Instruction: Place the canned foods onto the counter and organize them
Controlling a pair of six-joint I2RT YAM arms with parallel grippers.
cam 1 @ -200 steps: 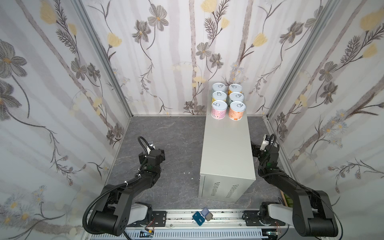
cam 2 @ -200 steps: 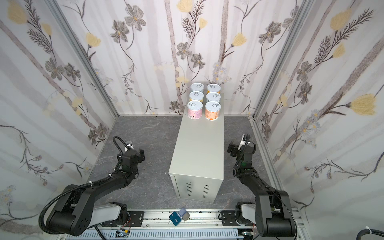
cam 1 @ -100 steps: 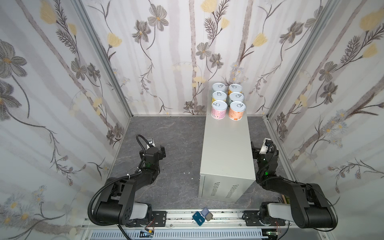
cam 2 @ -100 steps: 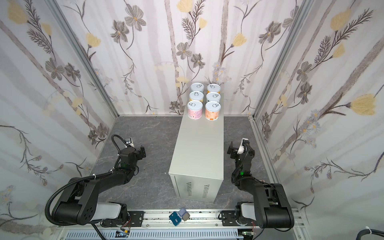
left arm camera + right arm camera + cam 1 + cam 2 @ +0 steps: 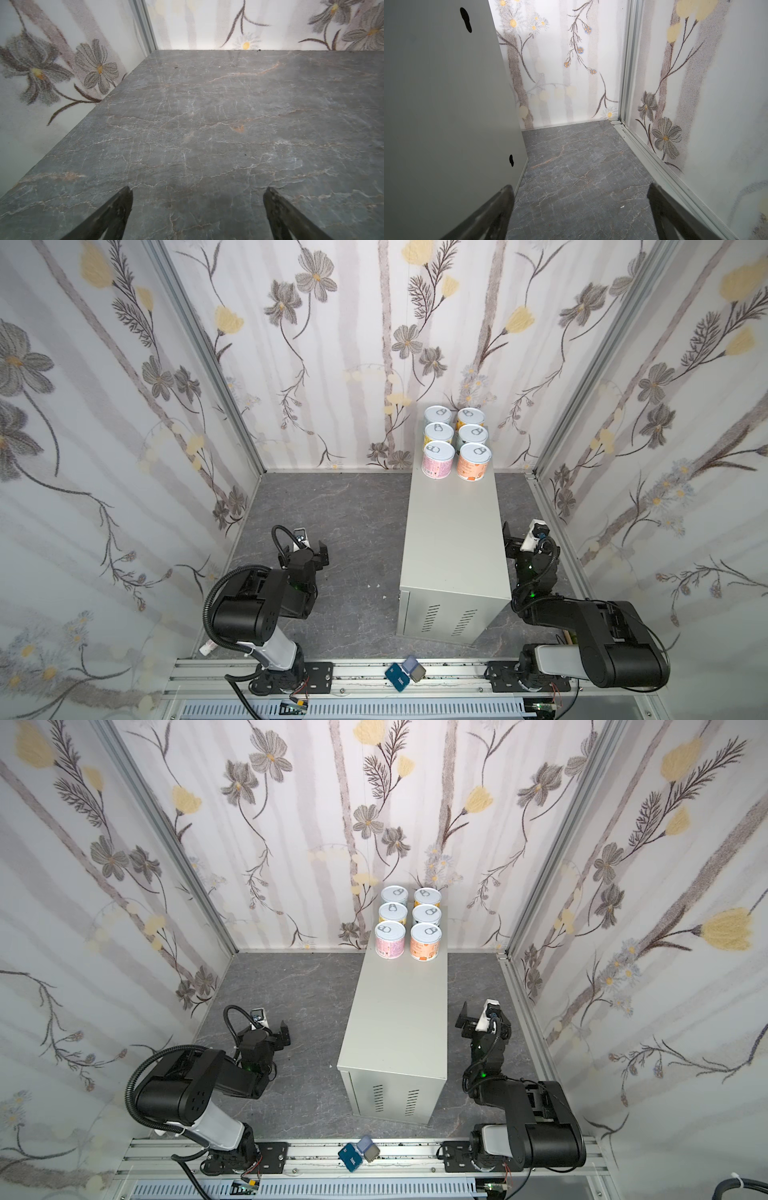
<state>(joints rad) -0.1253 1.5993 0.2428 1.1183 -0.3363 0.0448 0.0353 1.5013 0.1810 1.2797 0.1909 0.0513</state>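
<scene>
Six cans (image 5: 437, 451) far from both grippers (image 5: 197, 192) (image 5: 580, 191)

Floral wallpaper walls (image 5: 332, 344); dark grey marbled floor (image 5: 332, 531).

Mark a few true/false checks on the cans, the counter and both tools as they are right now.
1. All six cans stand upright on the counter, grouped two by three at its far end. True.
2. The left tool is shut on a can. False: it is open and empty, above the floor.
3. The right tool is open and empty, close beside the counter's side wall. True.
4. The pink-labelled can stands alone at the counter's near end. False: it is part of the far group, at that group's near left corner.
</scene>
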